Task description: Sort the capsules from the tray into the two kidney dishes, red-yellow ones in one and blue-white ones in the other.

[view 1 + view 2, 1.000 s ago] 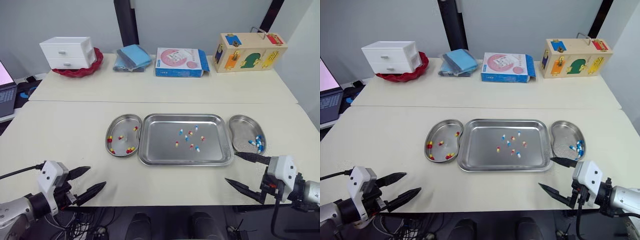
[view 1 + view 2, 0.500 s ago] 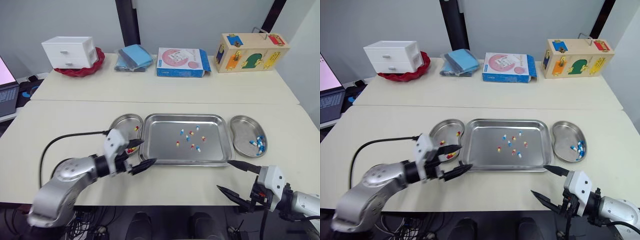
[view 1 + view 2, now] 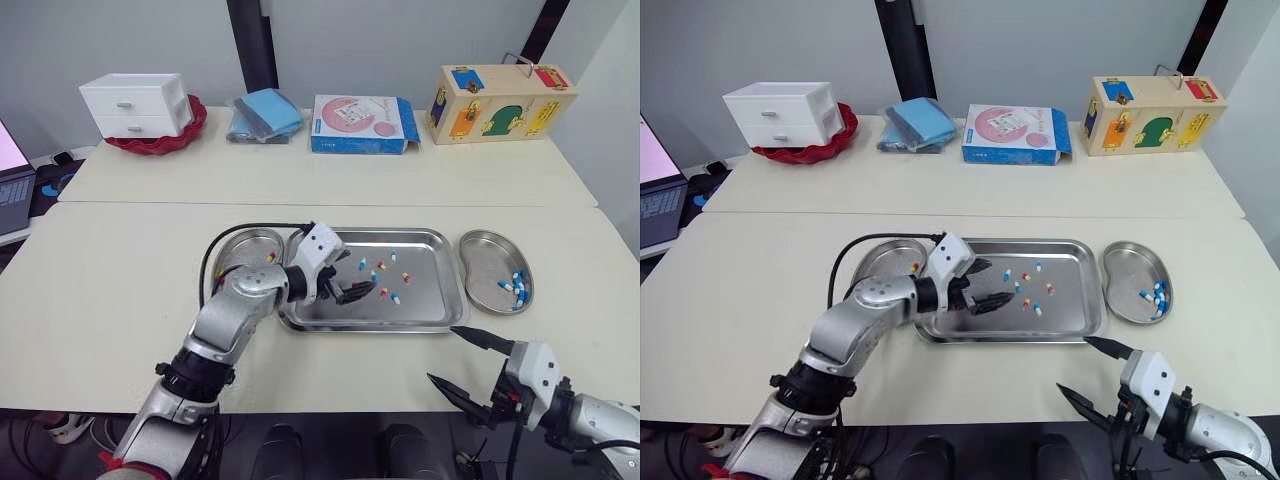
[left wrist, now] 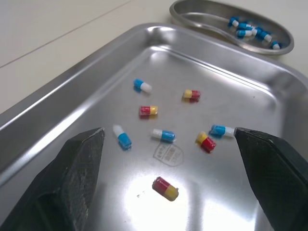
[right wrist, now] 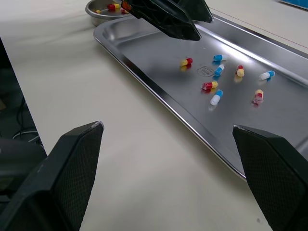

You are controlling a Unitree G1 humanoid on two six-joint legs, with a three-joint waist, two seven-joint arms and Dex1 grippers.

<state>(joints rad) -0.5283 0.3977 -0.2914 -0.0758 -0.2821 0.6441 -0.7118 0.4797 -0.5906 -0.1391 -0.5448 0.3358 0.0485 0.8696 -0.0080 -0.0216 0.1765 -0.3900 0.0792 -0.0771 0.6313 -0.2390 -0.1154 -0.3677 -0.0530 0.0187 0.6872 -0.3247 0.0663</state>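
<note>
On a cream counter [image 3: 110, 290], the left end effector [image 3: 352, 287] hovers low over the tray [image 3: 372, 324], fingers spread wide to either side of a red-yellow capsule [image 4: 165, 187] lying among mixed loose ones. A careless close could catch a blue-white capsule [image 4: 121, 136] too, or squirt the slick target across the steel. The left arm reaches forward, elbow bent, past the left dish [image 3: 240, 243]; the right end effector [image 3: 445, 354], fingers likewise apart, hangs at the counter's near edge.
</note>
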